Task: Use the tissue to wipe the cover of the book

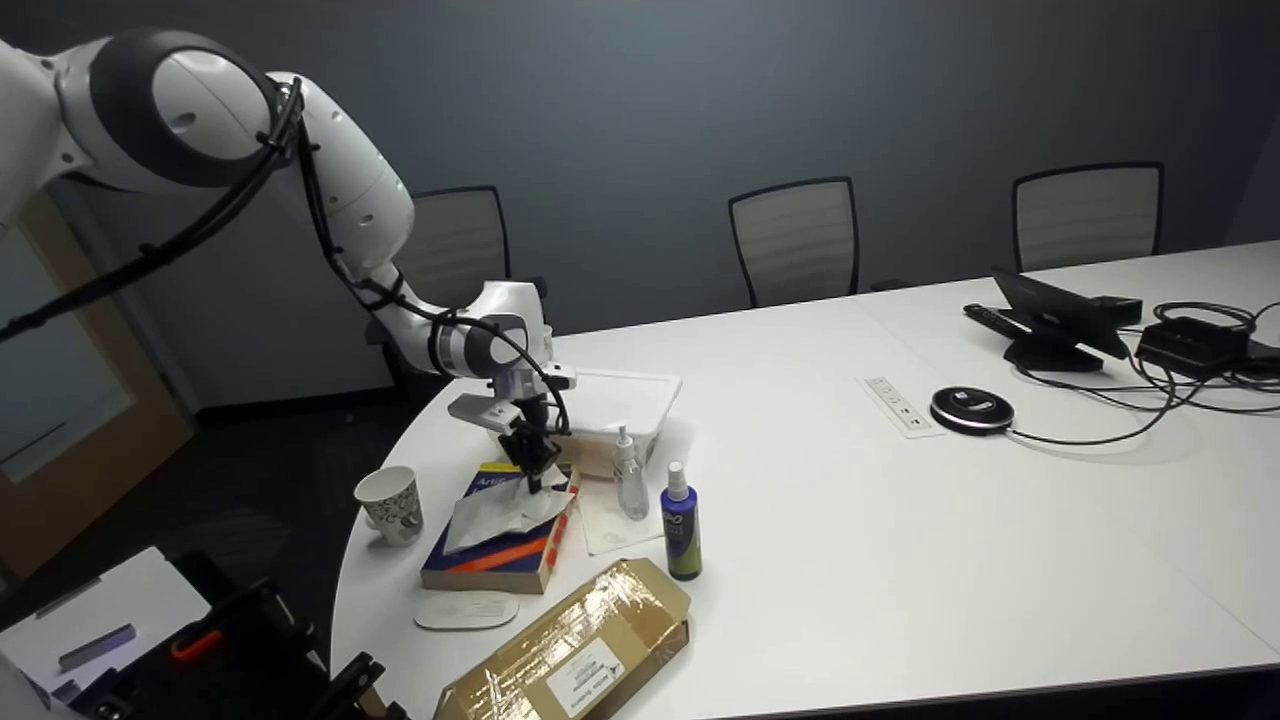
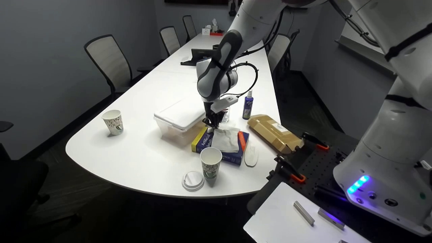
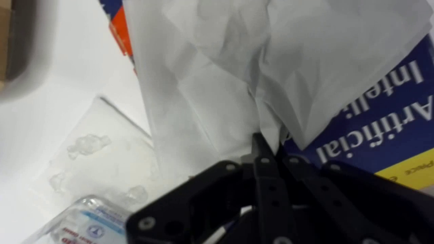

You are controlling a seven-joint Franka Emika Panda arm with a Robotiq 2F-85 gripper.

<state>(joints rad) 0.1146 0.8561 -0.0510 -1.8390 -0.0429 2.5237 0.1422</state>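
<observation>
Though wall [image 1: 640, 120] grey, table [image 1: 850, 560] white.

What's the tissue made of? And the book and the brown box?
The tissue looks like thin, matte paper: it creases at the gripper and drapes over the book. The book seems to be paper, with tan page edges; its smooth printed cover may be coated card. The brown box is probably cardboard, with folded edges; its shiny, glinting top may be taped over.
</observation>
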